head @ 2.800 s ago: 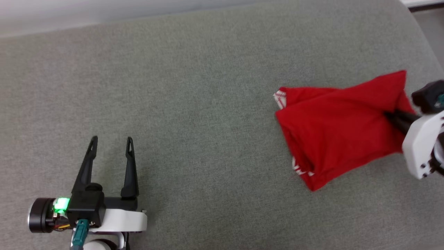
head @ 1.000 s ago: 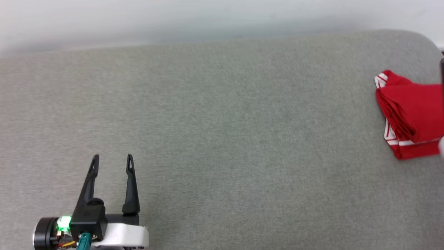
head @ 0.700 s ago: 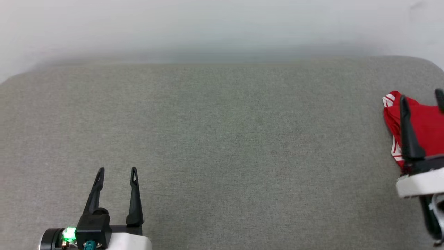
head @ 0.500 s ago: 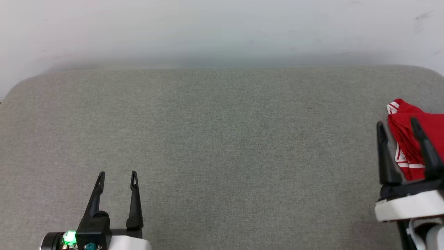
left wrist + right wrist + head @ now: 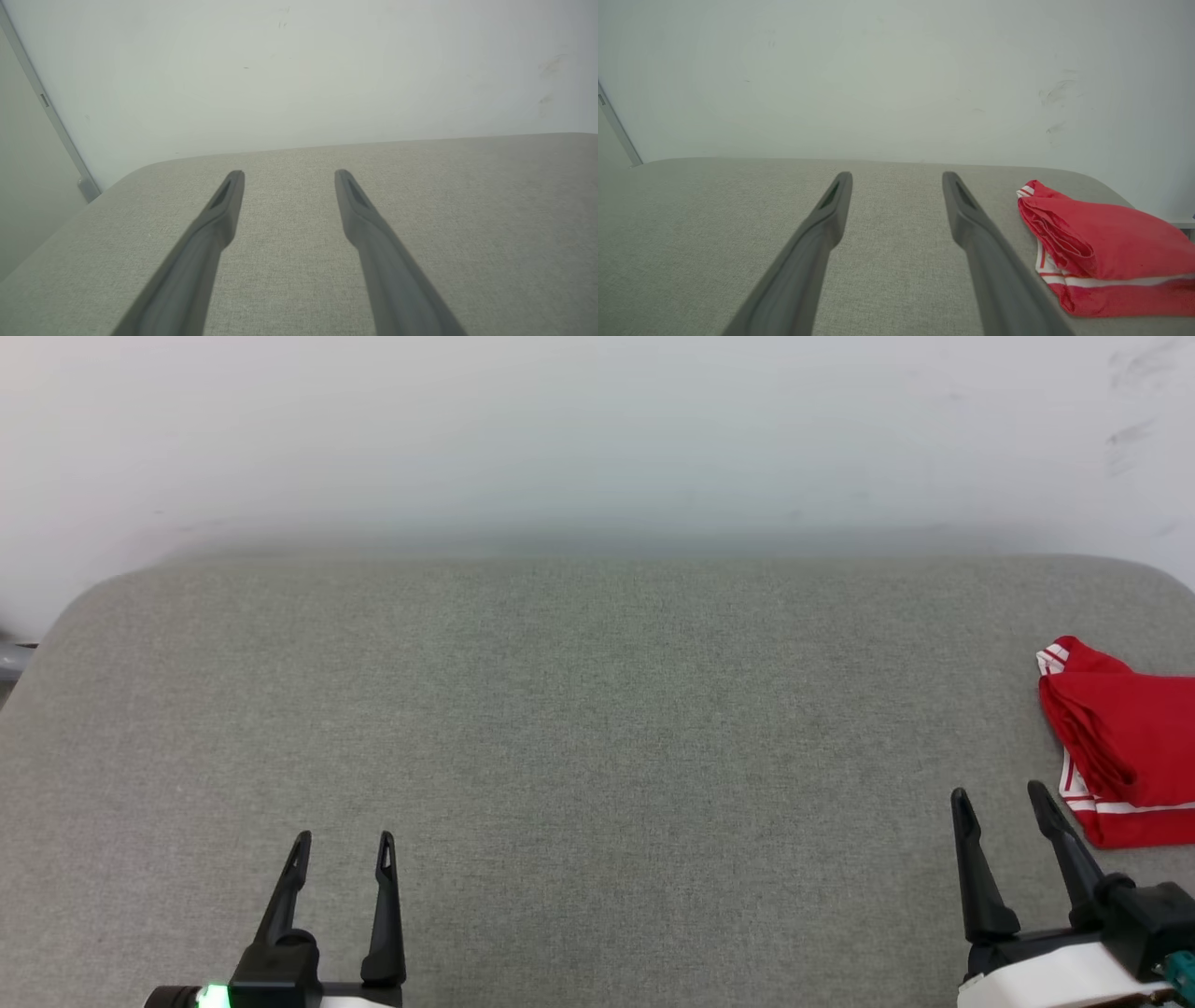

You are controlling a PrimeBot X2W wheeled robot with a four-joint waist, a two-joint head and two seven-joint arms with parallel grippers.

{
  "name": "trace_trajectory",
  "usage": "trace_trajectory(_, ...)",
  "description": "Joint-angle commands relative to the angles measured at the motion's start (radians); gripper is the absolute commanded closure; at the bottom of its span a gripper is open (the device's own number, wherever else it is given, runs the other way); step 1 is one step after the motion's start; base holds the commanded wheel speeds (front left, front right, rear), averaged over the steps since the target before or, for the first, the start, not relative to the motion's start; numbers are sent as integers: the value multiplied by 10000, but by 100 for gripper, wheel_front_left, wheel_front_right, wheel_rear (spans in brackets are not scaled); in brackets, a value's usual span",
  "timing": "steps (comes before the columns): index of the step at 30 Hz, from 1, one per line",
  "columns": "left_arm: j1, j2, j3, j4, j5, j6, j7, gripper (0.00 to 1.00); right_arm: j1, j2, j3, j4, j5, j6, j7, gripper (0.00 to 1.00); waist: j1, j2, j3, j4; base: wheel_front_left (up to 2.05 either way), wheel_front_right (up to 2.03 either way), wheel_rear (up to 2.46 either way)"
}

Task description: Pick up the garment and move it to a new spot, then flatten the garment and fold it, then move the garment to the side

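The garment (image 5: 1125,747) lies folded into a thick red bundle with white-and-red striped trim, at the far right edge of the grey surface (image 5: 597,737). In the right wrist view the garment (image 5: 1101,247) rests just right of my fingers, untouched. My right gripper (image 5: 999,793) stands open at the lower right, a little left of and nearer than the bundle, its fingers (image 5: 971,219) empty. At the lower left, my left gripper (image 5: 344,840) is open too, far from the garment, with nothing between its fingers (image 5: 229,200).
A pale wall (image 5: 597,439) rises behind the grey padded surface, whose far corners are rounded. A grey door frame (image 5: 51,121) stands beyond the surface's left end. A wide stretch of bare grey fabric lies between the two grippers.
My right gripper has let go of the garment and drawn back to the lower right, open. The head camera tilted up, so the wall shows more. The bundle stays at the right edge.
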Motion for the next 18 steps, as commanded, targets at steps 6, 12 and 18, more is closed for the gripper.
trace_trajectory(6, 298, -95, -30, 77, 0, -95, -21, 0, 463, 192, 0, 63, -127, -12, -11, 0, 1, 0, -231, 44, 0, 0, 0)
trace_trajectory(12, 363, -77, -8, 117, 52, -144, -21, 0, 589, 241, -22, 25, -165, -12, 74, 0, 1, 0, -286, 47, 0, 0, 0)
trace_trajectory(18, 331, -51, 15, 156, 29, -160, 2, 100, 473, 205, 1, 38, -148, 0, 101, 100, 1, 0, -310, 39, 0, 0, 0)
